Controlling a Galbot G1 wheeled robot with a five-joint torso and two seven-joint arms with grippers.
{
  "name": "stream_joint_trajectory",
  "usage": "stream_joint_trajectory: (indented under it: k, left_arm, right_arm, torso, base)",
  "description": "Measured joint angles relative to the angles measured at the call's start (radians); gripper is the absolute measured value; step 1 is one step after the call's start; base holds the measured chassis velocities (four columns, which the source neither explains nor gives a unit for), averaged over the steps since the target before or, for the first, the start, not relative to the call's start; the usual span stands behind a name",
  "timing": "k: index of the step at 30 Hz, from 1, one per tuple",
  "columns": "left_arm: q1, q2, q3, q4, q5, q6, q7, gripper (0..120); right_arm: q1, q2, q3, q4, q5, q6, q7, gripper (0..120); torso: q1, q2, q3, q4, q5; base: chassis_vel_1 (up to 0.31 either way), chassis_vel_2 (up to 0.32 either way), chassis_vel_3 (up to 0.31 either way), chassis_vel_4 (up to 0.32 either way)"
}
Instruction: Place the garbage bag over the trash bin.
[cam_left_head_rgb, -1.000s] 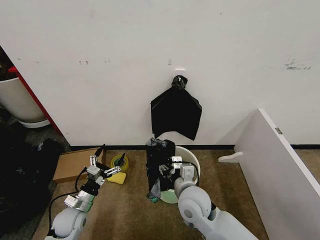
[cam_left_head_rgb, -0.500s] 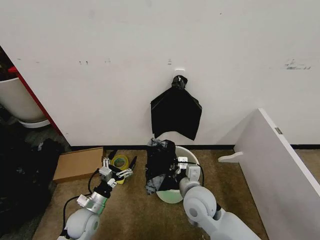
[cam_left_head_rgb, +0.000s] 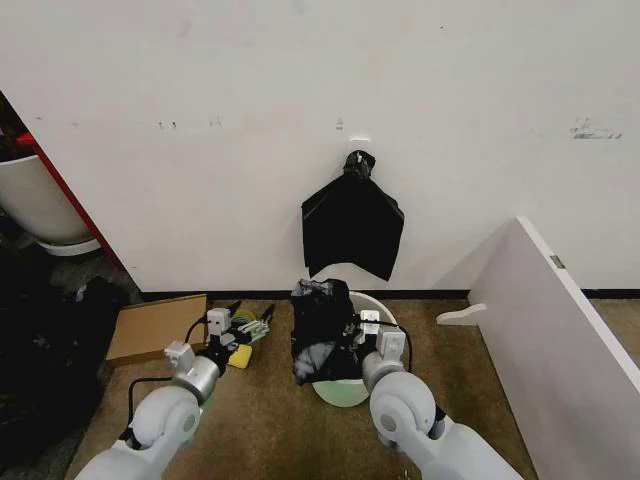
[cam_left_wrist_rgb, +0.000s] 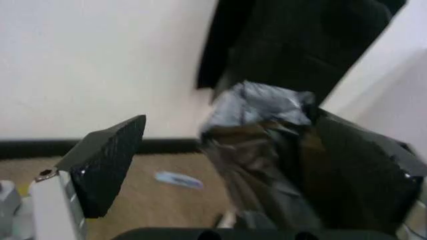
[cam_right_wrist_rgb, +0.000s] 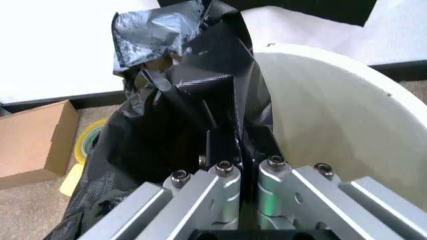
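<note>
You will find no legible text, label, brand, number or sign: none on the white wall, the brown cardboard box, or the glossy black plastic garbage bag.

R gripper sits w/ fingers closed on a fold of the garbage bag, pinching the black plastic just beside the trash bin rim. Bag bunches up crinkly above the fingers & drapes down the bin's outer side; bin's cream inner wall is bare. Cardboard box & a yellow tape roll lie on brown carpet by the white wall.
</note>
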Motion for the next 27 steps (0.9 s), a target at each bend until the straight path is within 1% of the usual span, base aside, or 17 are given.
stream_joint_trajectory:
  k: [1,5,6,7,8,10,14,16,21,23,24,27]
  left_arm:
    - [-0.002,-0.001,0.001,-0.023,-0.029,0.054,-0.019,100]
    - [-0.001,-0.011,0.001,-0.082,-0.116,0.186,-0.096,100]
    - [-0.001,-0.018,0.0,-0.104,-0.15,0.25,-0.135,100]
    - [-0.001,-0.018,0.0,-0.104,-0.15,0.25,-0.135,100]
    - [-0.002,-0.026,0.0,-0.125,-0.182,0.311,-0.176,100]
    - [-0.009,-0.037,0.003,-0.139,-0.199,0.373,-0.233,100]
    - [-0.065,-0.056,0.043,-0.134,-0.221,0.458,-0.35,100]
    - [-0.079,-0.058,0.054,-0.128,-0.223,0.465,-0.364,100]
    - [-0.168,-0.071,0.112,-0.089,-0.227,0.479,-0.386,100]
    - [-0.222,-0.082,0.146,-0.061,-0.241,0.492,-0.403,100]
    - [-0.222,-0.082,0.146,-0.061,-0.241,0.492,-0.403,100]
    - [-0.279,-0.104,0.193,-0.022,-0.253,0.507,-0.431,100]
  right_arm:
    - [-0.001,0.006,0.003,-0.003,0.0,0.005,0.0,0]
    - [-0.006,0.016,0.006,-0.007,0.004,0.018,0.002,0]
    - [-0.008,0.017,0.004,-0.008,0.006,0.021,0.002,0]
    - [-0.008,0.017,0.004,-0.008,0.006,0.021,0.002,0]
    - [-0.01,0.017,-0.001,-0.009,0.007,0.023,0.002,0]
    - [-0.012,0.016,-0.007,-0.009,0.005,0.028,0.001,0]
    - [-0.024,0.009,-0.001,-0.009,-0.022,0.055,-0.017,0]
    - [-0.026,0.008,0.002,-0.008,-0.03,0.061,-0.022,0]
    - [-0.037,-0.001,0.011,-0.007,-0.066,0.08,-0.042,0]
    - [-0.037,-0.001,0.011,-0.01,-0.081,0.08,-0.047,0]
    - [-0.037,-0.001,0.011,-0.01,-0.081,0.08,-0.047,0]
    - [-0.036,0.002,0.009,-0.015,-0.089,0.08,-0.048,0]
  torso:
    - [0.0,0.0,0.0,0.0001,-0.0001]
    - [0.0,0.0,0.0,0.0002,0.0]
    - [0.0,0.0,0.0,0.0001,0.0]
    - [0.0,0.0,0.0,0.0001,0.0]
    - [0.0,0.0,0.0,0.0001,0.0]
    - [0.0,0.0,0.0,0.0002,0.0]
    - [0.0,0.0,0.0,0.0002,0.0001]
    - [0.0,0.0,0.0,0.0001,0.0001]
    - [0.0,0.0,0.0,0.0001,0.0001]
    - [0.0,0.0,0.0,0.0001,0.0001]
    - [0.0,0.0,0.0,0.0001,0.0001]
    - [0.0,0.0,0.0,0.0001,0.0]
  base:
    - [0.0,0.0,0.0,0.0]
    - [0.0,0.0,0.0,0.0]
    - [0.0,0.0,0.0,0.0]
    - [0.0,0.0,0.0,0.0]
    - [0.0,0.0,0.0,0.0]
    - [0.0,0.0,0.0,0.0]
    - [0.0,0.0,0.0,0.0]
    - [0.0,0.0,0.0,0.0]
    - [0.0,0.0,0.0,0.0]
    - [0.0,0.0,0.0,0.0]
    - [0.0,0.0,0.0,0.0]
    - [0.0,0.0,0.0,0.0]
